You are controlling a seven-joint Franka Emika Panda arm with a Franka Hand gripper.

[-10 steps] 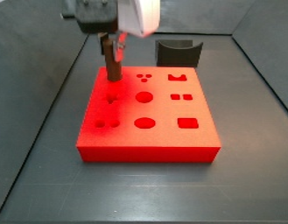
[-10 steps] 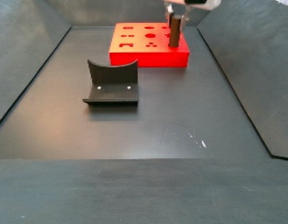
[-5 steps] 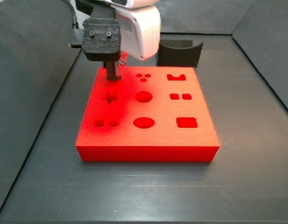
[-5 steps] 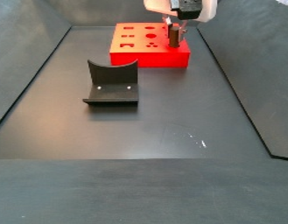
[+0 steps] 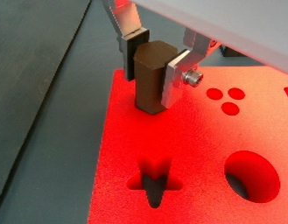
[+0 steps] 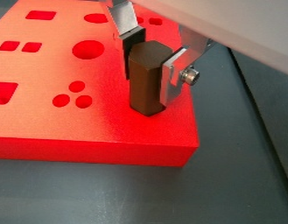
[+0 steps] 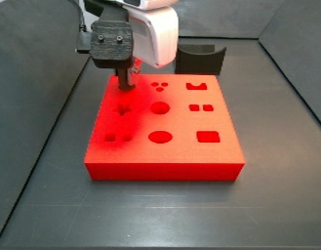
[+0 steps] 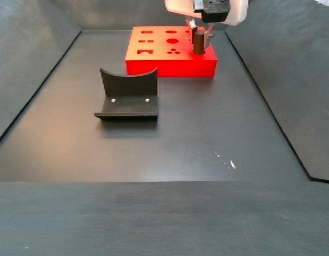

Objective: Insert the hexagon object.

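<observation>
My gripper [image 5: 156,63] is shut on the hexagon object [image 5: 150,80], a brown six-sided peg held upright. Its lower end stands in the red block [image 5: 181,166] at a corner, as both wrist views show [image 6: 147,80]. The silver fingers [image 6: 178,77] clamp the peg's upper part on two sides. In a side view the gripper [image 7: 122,68] is low over the block's far left corner [image 7: 124,93]. In a side view the gripper [image 8: 200,38] is over the block's right end [image 8: 174,50], and the peg is plainly seen.
The red block has several shaped holes: a star-shaped one [image 5: 152,179], a round one [image 5: 251,172], small dots [image 6: 73,96]. The dark curved holder [image 8: 127,95] stands on the floor away from the block, also seen behind the block [image 7: 199,57]. Dark walls enclose the floor.
The gripper has come down with the peg since one second ago, sinking the peg's lower end into the block. Over the last half second nothing has visibly moved.
</observation>
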